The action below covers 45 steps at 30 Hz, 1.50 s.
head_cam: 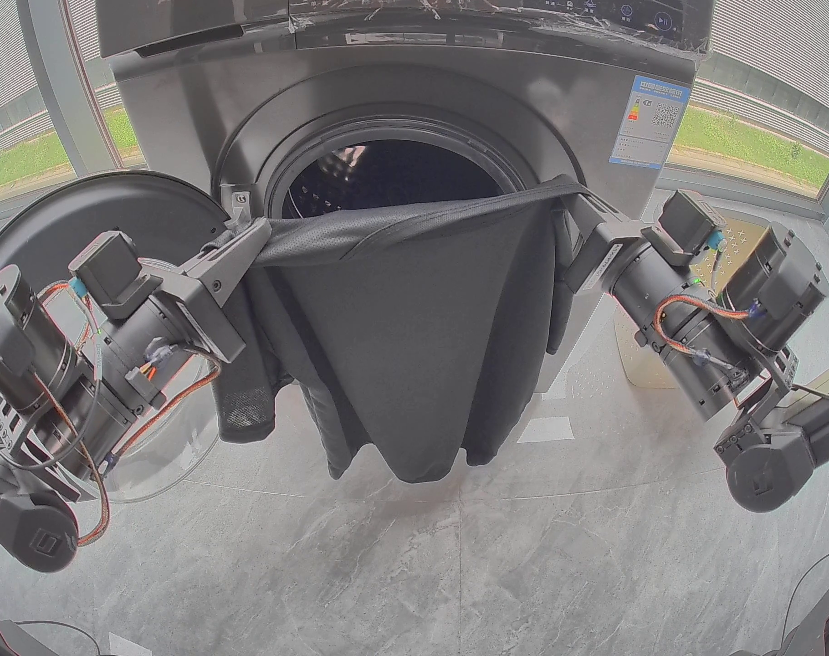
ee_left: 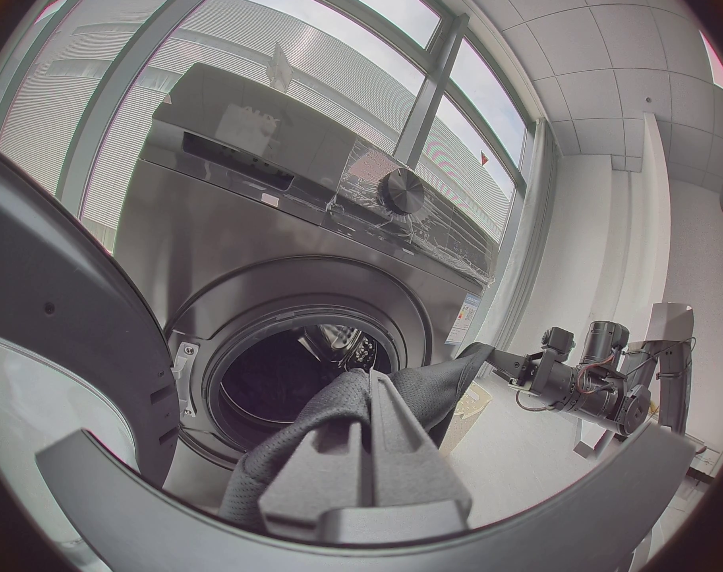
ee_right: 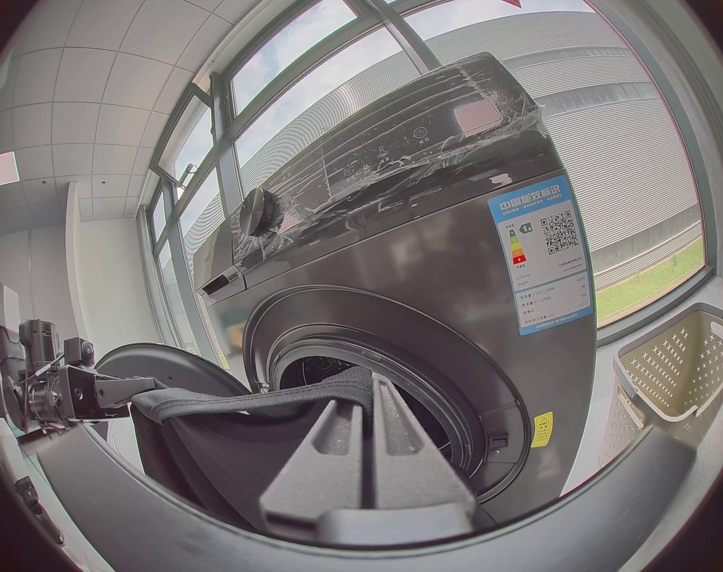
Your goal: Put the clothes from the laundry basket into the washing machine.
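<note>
At centre frame, the left gripper (head_cam: 253, 234) and right gripper (head_cam: 577, 207), jaws clenched on its upper corners, held a limp, seemingly light dark garment (head_cam: 414, 339) before the washing machine (head_cam: 524, 102).

The garment (head_cam: 414, 348) covers the lower half of the washer (head_cam: 524, 111) opening; the drum (head_cam: 387, 170) behind is too dark to read. The basket (ee_right: 679, 367) is cut by the right wrist view's edge and, in the head view, mostly hidden behind the right arm (head_cam: 706, 321).
</note>
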Available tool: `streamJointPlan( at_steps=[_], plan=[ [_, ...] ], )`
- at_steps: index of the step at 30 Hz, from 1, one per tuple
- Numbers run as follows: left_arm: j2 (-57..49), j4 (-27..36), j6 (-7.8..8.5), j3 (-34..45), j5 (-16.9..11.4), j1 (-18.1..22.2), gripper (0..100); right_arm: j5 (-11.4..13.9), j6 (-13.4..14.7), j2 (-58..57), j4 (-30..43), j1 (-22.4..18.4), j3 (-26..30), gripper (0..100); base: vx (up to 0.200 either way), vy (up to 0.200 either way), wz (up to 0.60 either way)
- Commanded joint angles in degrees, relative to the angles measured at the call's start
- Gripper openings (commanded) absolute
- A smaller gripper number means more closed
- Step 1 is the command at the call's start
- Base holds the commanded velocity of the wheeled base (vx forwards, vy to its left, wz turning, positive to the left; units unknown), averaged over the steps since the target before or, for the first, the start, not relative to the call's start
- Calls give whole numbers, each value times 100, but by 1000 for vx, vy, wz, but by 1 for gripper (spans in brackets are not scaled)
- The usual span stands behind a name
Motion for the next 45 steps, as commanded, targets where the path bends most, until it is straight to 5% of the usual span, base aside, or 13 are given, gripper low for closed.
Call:
streamJointPlan(
  at_steps=[1,11,20,27,28,45],
  plan=[
    [7,-1,-1,-17,2,2,0,-10,1,-12,0,3,-3,0,0,0,0],
    [94,78,51,79,-33,-113,0,-10,1,5,9,3,32,0,0,0,0],
    [815,-1,508,-167,-42,-877,0,-19,107,58,62,162,577,0,0,0,0],
    [1123,-239,517,-641,2,-877,0,17,89,533,80,214,876,0,0,0,0],
    [1132,-248,517,-712,11,-868,0,17,89,620,80,241,885,100,0,0,0],
    [973,-300,473,-1098,46,-842,0,342,-78,1939,53,584,1473,100,0,0,0]
  ],
)
